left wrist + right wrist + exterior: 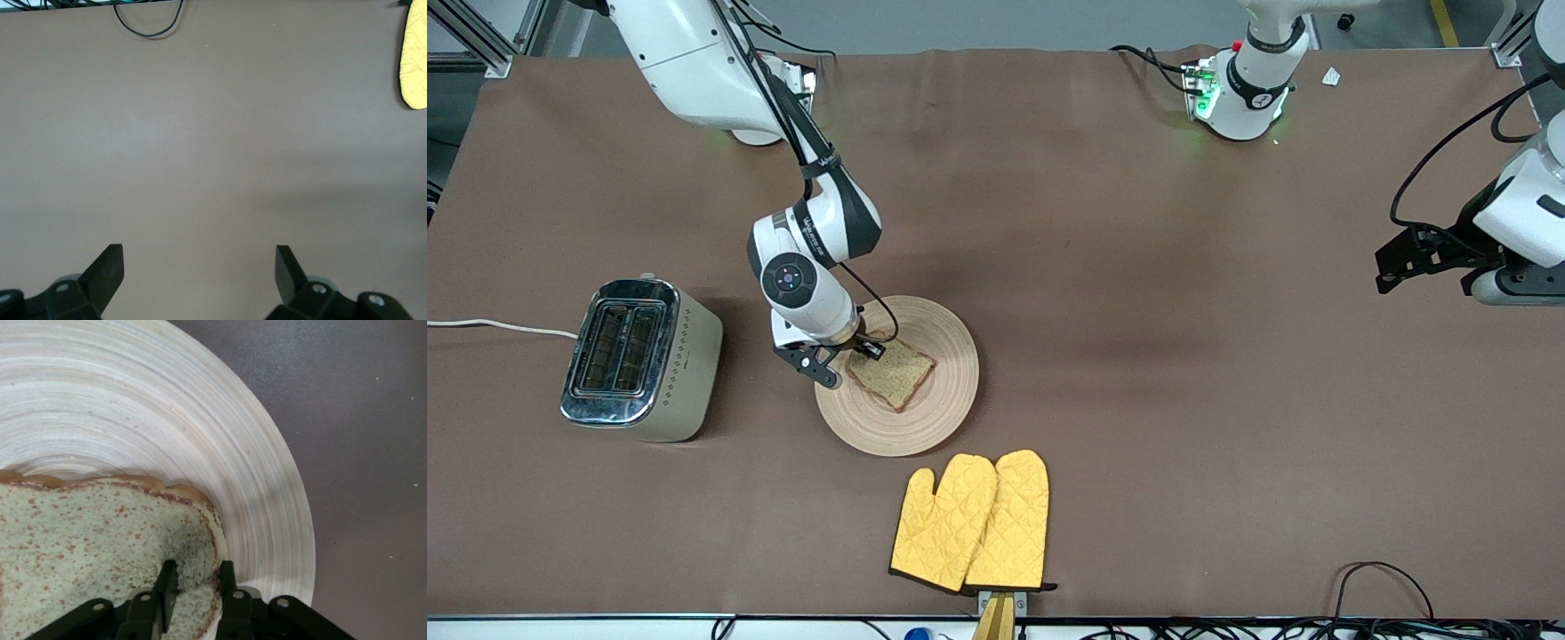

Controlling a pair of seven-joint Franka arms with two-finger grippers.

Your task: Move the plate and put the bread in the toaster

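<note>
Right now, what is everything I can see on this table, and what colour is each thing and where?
plate: one, light beige wood, mid-table, farther from the front camera than the mitts.
bread: one slice, brown and speckled, lying on the plate.
toaster: one, chrome top with cream sides, toward the right arm's end of the table, slots empty.
cord: one, white, running off the table edge from the toaster.
oven mitts: two, yellow, side by side, nearest the front camera.
right claw: one, black, down on the plate, closing on a corner of the bread.
left claw: one, black, open, waiting over bare table at the left arm's end.
</note>
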